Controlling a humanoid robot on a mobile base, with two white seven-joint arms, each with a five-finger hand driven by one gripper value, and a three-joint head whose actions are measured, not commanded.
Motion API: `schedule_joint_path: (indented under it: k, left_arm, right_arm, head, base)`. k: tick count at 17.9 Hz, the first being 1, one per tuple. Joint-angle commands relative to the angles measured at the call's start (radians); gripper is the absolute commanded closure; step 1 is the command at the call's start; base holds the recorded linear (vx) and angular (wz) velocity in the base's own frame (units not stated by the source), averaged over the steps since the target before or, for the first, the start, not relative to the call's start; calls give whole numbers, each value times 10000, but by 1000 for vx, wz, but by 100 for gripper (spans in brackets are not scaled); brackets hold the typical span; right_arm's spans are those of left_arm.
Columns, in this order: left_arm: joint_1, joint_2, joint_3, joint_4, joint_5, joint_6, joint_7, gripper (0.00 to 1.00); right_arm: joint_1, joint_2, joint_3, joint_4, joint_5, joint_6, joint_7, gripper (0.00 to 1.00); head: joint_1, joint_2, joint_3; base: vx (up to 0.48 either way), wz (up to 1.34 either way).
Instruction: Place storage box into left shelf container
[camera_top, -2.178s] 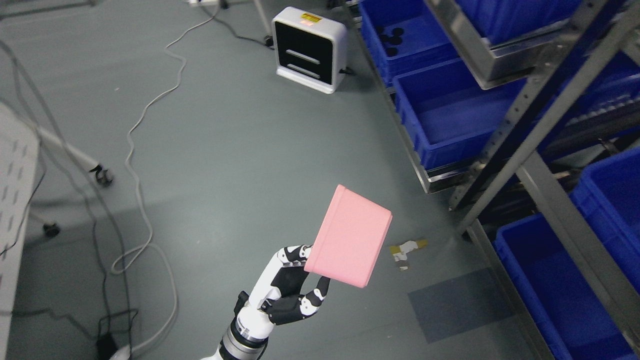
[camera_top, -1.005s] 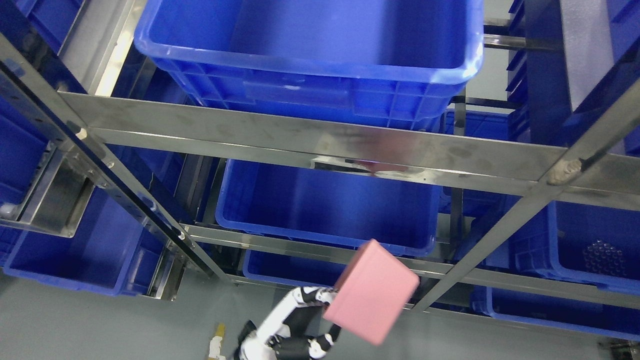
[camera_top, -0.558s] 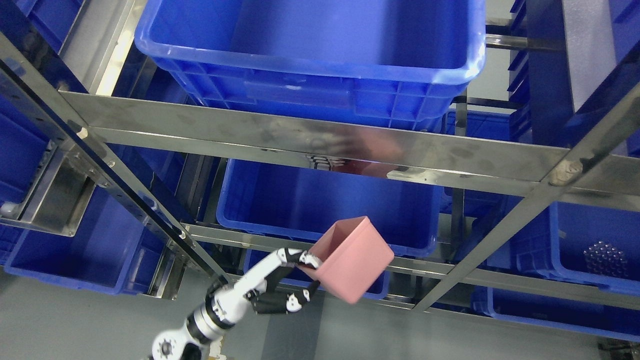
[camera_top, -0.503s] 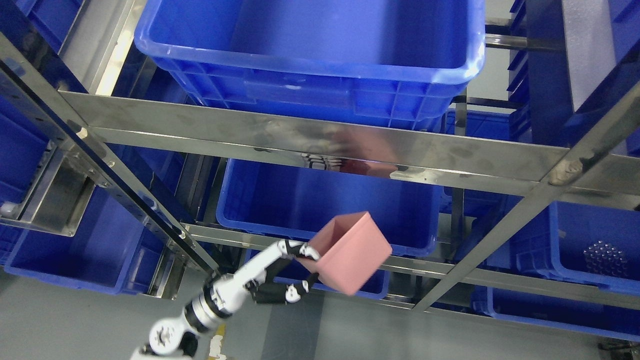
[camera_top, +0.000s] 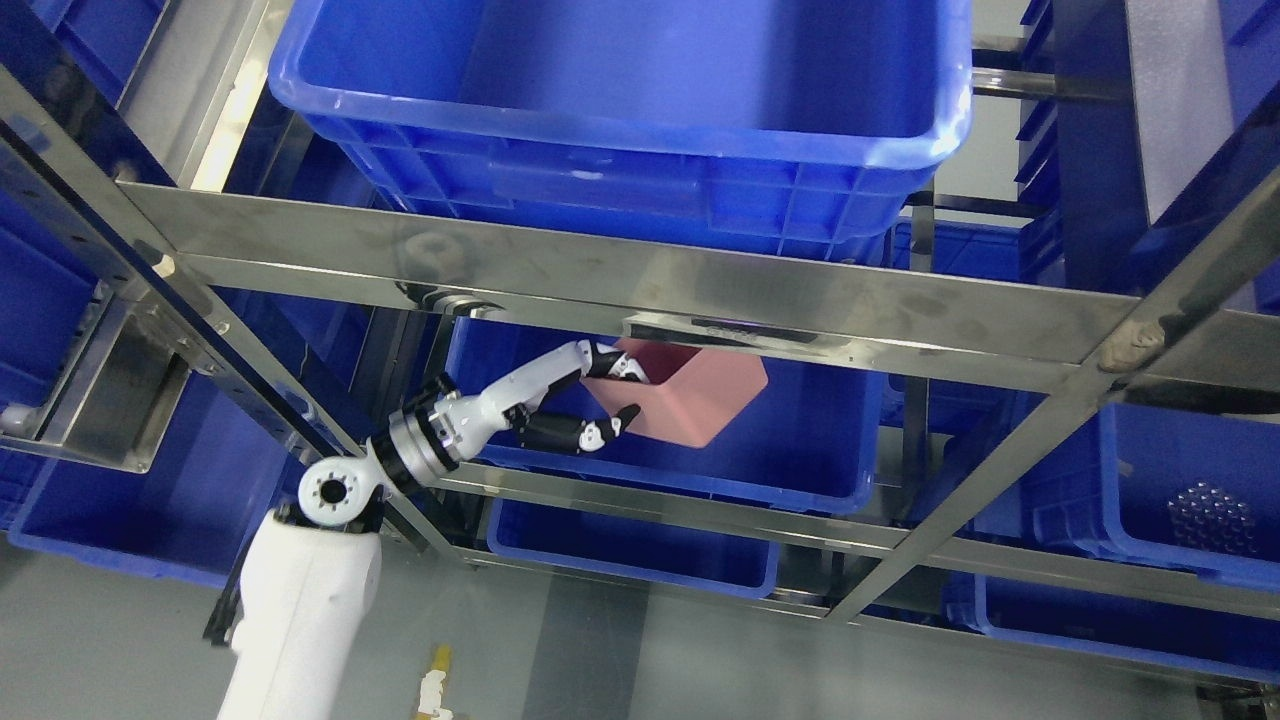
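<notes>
My left hand (camera_top: 600, 400) is shut on a pink storage box (camera_top: 690, 398), with fingers over its near rim and under its side. The arm reaches up from the lower left over the front rim of a blue shelf container (camera_top: 800, 450) on the middle level. The box hangs tilted inside that container's opening, above its floor. A steel crossbeam (camera_top: 640, 280) hides the top edge of the box. My right hand is out of view.
A large blue bin (camera_top: 620, 90) sits on the level above. More blue bins stand at the left (camera_top: 120, 500), below (camera_top: 640, 550) and at the right (camera_top: 1180, 500). Slanted steel uprights (camera_top: 200, 320) cross the view at left and right.
My left arm has stretched up and forward, carrying the pink box from below the container's front rim into its opening under the crossbeam. Earlier the camera swung from the floor to the shelf.
</notes>
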Motion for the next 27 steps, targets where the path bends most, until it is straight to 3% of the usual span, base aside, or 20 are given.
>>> schedule_joint_path:
  k: [1, 4, 5, 8, 12, 14, 16, 19, 21, 24, 27]
  left_arm:
    - [-1513, -673, 310, 4176, -3096, -92, 171, 95]
    - [-1514, -673, 309, 4289, -3376, -138, 494, 91]
    - [-1529, -673, 355, 4198, -3315, -154, 631, 81]
    - [-1529, -673, 462, 3694, -3117, -185, 1549, 36]
    - [-1315, -673, 983, 2025, -974, 136, 1798, 19]
    - [-735, -673, 1504, 35, -129, 1526, 2346, 1]
    - [290, -673, 1567, -2265, 854, 2603, 4379, 1]
    - [1870, -673, 1232, -4724, 965, 3449, 7986, 1]
    - [3022, -673, 695, -5604, 965, 3208, 8455, 0]
    - [4173, -673, 556, -5559, 965, 1553, 8441, 0]
    - [5019, -673, 157, -5559, 950, 814, 8441, 0]
  right_arm:
    - [92, -175, -46, -175, 15, 3, 6, 0]
    - [92, -175, -46, -175, 15, 3, 6, 0]
    - [92, -175, -46, -175, 15, 3, 6, 0]
    - [92, -175, -46, -175, 15, 3, 6, 0]
    - [92, -175, -46, -175, 15, 3, 6, 0]
    - [92, -175, -46, -175, 15, 3, 6, 0]
    - [92, -175, -46, -175, 15, 3, 6, 0]
    - [92, -175, -46, -175, 15, 3, 6, 0]
    - [92, -175, -46, -175, 15, 3, 6, 0]
    - [92, -175, -46, -175, 15, 3, 6, 0]
    - [92, -175, -46, -175, 15, 3, 6, 0]
  head:
    - [0, 0, 0]
    - [0, 0, 0]
    - [0, 0, 0]
    - [0, 0, 0]
    - [0, 0, 0]
    - [0, 0, 0]
    - [0, 0, 0]
    - [0, 0, 0]
    - [0, 0, 0]
    - [0, 0, 0]
    - [0, 0, 0]
  base:
    - [0, 0]
    - [0, 0]
    - [0, 0]
    - [0, 0]
    - [0, 0]
    - [0, 0]
    - [0, 0]
    - [0, 0]
    - [0, 0]
    - [0, 0]
    - [0, 0]
